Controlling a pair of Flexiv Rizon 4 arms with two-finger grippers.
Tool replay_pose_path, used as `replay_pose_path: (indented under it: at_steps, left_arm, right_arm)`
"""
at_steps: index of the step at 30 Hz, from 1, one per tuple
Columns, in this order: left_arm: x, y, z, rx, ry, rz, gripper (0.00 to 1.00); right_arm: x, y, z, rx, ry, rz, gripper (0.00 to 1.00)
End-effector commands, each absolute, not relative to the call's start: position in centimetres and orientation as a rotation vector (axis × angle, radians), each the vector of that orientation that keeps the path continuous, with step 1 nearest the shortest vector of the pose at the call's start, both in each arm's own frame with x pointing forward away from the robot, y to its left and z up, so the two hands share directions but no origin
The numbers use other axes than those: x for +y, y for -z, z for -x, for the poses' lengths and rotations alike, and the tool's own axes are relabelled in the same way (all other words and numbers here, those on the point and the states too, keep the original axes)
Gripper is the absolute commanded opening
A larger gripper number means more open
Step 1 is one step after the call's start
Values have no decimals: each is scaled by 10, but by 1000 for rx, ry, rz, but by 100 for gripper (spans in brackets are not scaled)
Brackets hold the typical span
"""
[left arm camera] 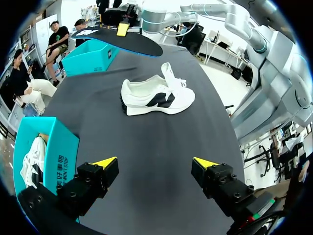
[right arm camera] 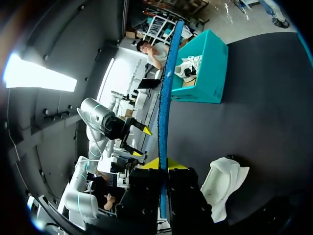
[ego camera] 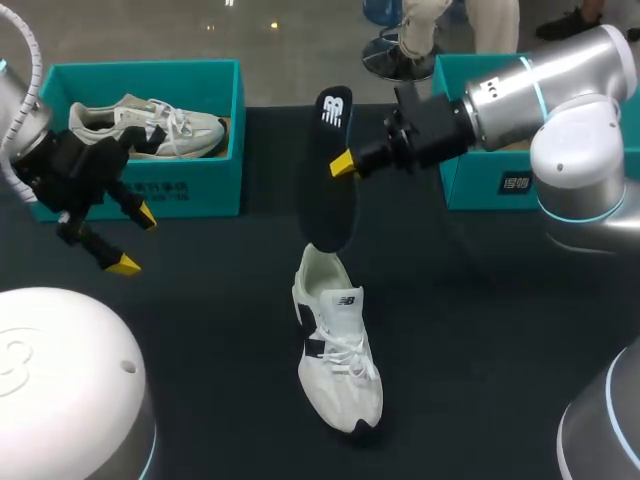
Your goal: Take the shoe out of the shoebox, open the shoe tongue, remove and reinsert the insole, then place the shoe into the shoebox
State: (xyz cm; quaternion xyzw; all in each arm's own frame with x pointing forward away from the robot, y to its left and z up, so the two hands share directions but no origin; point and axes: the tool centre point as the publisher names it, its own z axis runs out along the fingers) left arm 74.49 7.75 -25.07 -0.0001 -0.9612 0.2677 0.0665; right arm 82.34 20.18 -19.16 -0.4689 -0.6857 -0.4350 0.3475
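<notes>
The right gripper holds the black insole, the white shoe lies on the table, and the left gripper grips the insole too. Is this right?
Not quite. The right gripper holds the black insole and the white shoe lies on the table, but the left gripper is open and empty, as the left wrist view shows.

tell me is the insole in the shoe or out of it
Out. The right gripper is shut on the black insole, held in the air clear of the white shoe on the table.
</notes>
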Motion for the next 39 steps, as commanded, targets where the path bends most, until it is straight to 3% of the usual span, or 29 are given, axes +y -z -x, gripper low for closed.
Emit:
replay_pose_path:
  at_steps: [1, 21, 39]
  left_arm:
    - [78, 250, -744, -2900, -805, 0, 100]
    - [78, 250, -744, -2900, -805, 0, 100]
    - [78, 250, -744, -2900, -805, 0, 100]
  right_arm:
    - [201, 205, -834, -1776, 1128, 1203, 0]
    - [206, 258, -832, -1726, 1168, 1334, 0]
    - [206, 258, -832, -1726, 1168, 1334, 0]
